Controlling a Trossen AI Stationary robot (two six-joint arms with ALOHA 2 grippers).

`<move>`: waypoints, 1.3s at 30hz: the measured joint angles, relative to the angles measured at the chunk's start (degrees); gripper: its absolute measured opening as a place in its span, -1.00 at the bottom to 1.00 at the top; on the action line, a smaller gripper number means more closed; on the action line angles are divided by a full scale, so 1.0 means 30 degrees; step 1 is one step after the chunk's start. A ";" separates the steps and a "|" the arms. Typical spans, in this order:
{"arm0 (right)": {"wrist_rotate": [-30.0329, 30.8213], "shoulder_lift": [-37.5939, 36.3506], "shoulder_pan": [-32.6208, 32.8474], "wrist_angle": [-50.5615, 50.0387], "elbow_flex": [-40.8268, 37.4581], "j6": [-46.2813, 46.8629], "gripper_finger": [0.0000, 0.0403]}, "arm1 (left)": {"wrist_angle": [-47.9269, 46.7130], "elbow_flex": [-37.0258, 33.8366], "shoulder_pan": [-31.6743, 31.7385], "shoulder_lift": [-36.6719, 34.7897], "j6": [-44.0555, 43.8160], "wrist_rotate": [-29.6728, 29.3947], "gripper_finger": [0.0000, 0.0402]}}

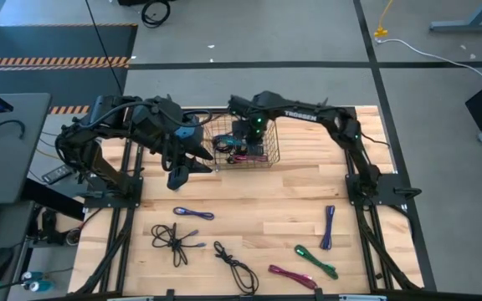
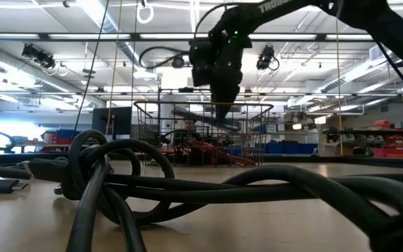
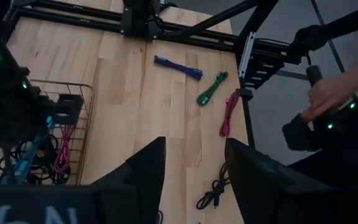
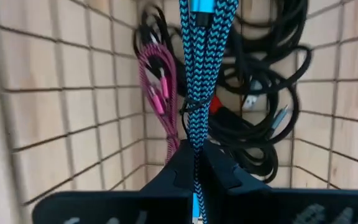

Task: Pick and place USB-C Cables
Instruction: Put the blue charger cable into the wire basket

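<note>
Six loose USB-C cables lie on the front half of the wooden worktop (image 1: 258,209): a purple cable (image 1: 193,214), two black cables (image 1: 174,240) and (image 1: 235,266), a magenta cable (image 1: 291,275), a green cable (image 1: 315,261) and a second purple cable (image 1: 328,227). At the back of the worktop stands a wire basket (image 1: 270,144) already holding a pink cable (image 4: 157,81) and a tangle of black cables (image 4: 266,93). The right claw (image 4: 196,163) hangs inside the basket, clenched on a folded teal cable (image 4: 199,74) that dangles from it above those bundles. The left claw (image 3: 194,168) is released and empty, hovering just beside the basket's left side. Likely the teal cable is about to be dropped. The risk is that its braided loop catches on the claw or on the basket's wire and lifts back out, or that the arms, so close together, knock each other or shove the basket.
</note>
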 joint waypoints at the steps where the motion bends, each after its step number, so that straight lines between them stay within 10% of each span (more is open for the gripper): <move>1: 0.0329 0.0199 0.0061 -0.0088 0.0000 -0.0067 -0.95 | 0.0000 0.0000 0.0000 0.0000 0.0000 -0.0007 -0.14; 17: 0.1293 0.1794 0.0309 -0.0301 0.0000 0.0127 -0.95 | -0.0007 0.0000 0.0000 0.0000 0.0084 -0.0006 -0.14; 29: 0.1817 0.1547 0.0659 -0.0369 0.0007 0.2636 -0.40 | -0.0178 0.0000 0.0000 0.0000 0.0510 0.0008 -0.14; 39: 0.2993 -0.1397 0.1234 -0.0667 0.0007 0.3492 -0.33 | -0.0153 0.0000 0.0001 0.0000 0.1486 -0.0007 -0.14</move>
